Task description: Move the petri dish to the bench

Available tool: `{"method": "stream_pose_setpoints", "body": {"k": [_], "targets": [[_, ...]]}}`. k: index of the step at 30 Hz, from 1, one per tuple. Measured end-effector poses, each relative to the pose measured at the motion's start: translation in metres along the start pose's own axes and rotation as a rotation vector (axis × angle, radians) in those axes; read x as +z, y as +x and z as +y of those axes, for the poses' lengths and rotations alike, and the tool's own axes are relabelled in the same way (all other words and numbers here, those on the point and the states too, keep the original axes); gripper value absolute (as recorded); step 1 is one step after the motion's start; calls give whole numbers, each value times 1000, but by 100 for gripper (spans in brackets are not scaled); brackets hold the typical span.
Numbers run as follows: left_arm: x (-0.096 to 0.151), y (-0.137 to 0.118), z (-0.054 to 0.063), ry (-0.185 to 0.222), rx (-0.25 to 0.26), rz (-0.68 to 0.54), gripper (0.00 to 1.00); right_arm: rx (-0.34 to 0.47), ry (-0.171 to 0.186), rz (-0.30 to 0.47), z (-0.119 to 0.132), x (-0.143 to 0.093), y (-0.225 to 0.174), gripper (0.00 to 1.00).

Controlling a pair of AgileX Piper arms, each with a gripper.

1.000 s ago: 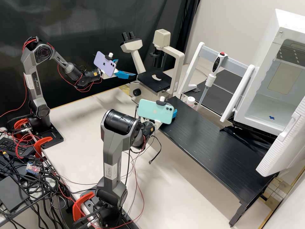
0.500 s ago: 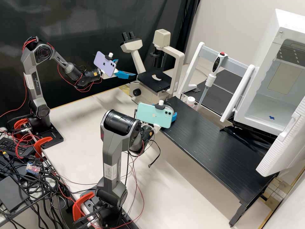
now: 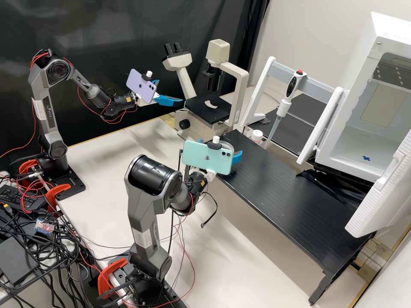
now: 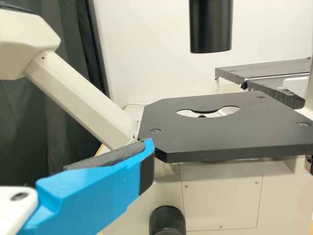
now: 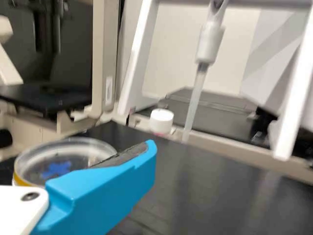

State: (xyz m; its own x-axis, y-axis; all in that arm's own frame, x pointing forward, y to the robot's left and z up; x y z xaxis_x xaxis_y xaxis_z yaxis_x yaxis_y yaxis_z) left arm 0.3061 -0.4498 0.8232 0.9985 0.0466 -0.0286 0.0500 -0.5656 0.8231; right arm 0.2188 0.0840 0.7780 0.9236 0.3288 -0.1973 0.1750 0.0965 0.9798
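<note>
- And here's the left gripper (image 3: 171, 90), upper left of the high view, jaws spread wide with nothing between them, just beside the microscope (image 3: 240, 87).
- Over in the left wrist view, a blue finger (image 4: 93, 188) slants across the lower left, near the microscope's black stage (image 4: 222, 134), its round cut-out plain to see!
- Now the right gripper (image 3: 221, 145), right around the middle of the high view, jaws wide apart at the upper left end of the black bench (image 3: 291, 192).
- There's our petri dish (image 5: 90, 148), clear-walled, a blue mark showing through and yellow along its rim, at the left of the right wrist view. It's at that same end of the bench, in the space between the right fingers; whether either one touches it, I can't tell.
- A green phone (image 3: 207, 157) rides on the right arm, a purple one (image 3: 141, 87) on the left.
- Upper right of centre in the high view, a pipette (image 3: 292, 85) hangs on its white stand (image 3: 262, 85), tip downward, and a white-capped bottle (image 3: 257, 134) is near that tip.
- Far right, a white cabinet (image 3: 391, 32), its door (image 3: 376, 201) swung outward, and a blue cross (image 3: 366, 158) on the cabinet floor.
- Lower left, a real tangle of black cables (image 3: 58, 256)!
</note>
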Motion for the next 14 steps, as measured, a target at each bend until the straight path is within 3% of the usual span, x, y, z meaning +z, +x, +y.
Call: {"method": "stream_pose_setpoints", "body": {"k": [4,6,11,14], "targets": [[0,0,0,0,0,0,100,166,45,49,27,-3,-22,100],[0,0,0,0,0,0,100,223,47,51,34,-3,-29,100],[0,0,0,0,0,0,100,364,93,-25,50,6,-44,100],[0,0,0,0,0,0,100,397,125,-51,54,11,-47,100]]}}
